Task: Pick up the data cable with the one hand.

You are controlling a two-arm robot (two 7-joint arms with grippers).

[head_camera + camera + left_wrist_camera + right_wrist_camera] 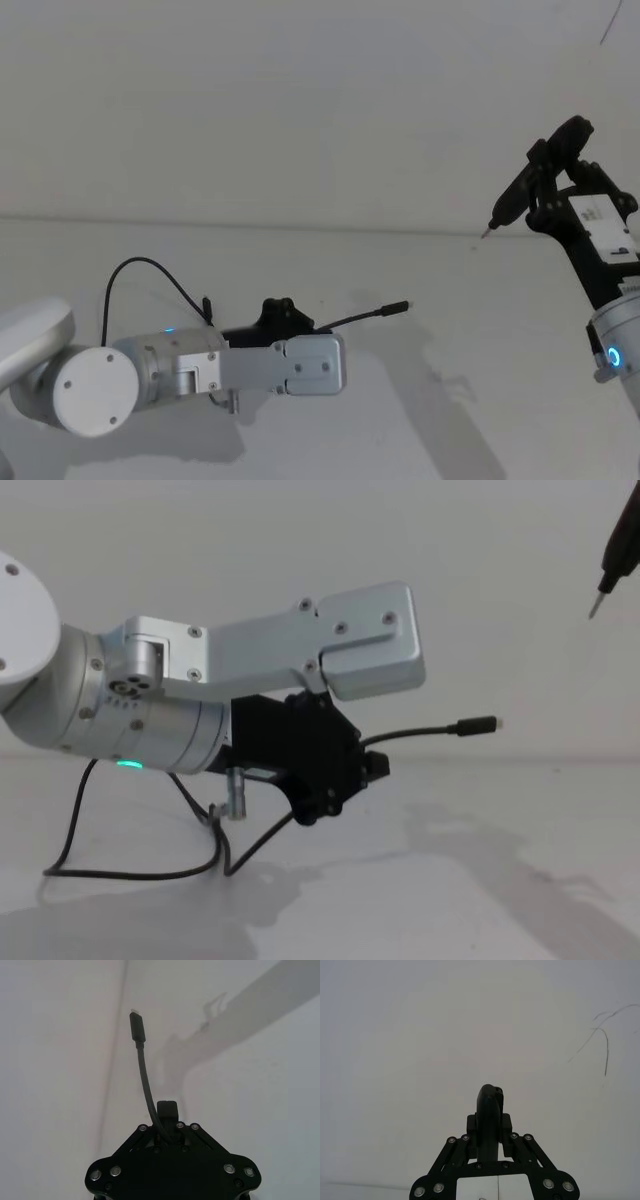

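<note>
Chest view, left gripper (375, 766) holds data cable (420, 732), right gripper (603, 580) raised

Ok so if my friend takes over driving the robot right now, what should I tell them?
Left claw: shut on the data cable near one end; the plug sticks out past it in the air.
Right claw: shut on a black pen-like tool, raised off to the right.
Cable: the rest droops behind the left claw and loops on the table.
Done: grasp made.
Left to do: lift until the whole cable is off the table.
</note>
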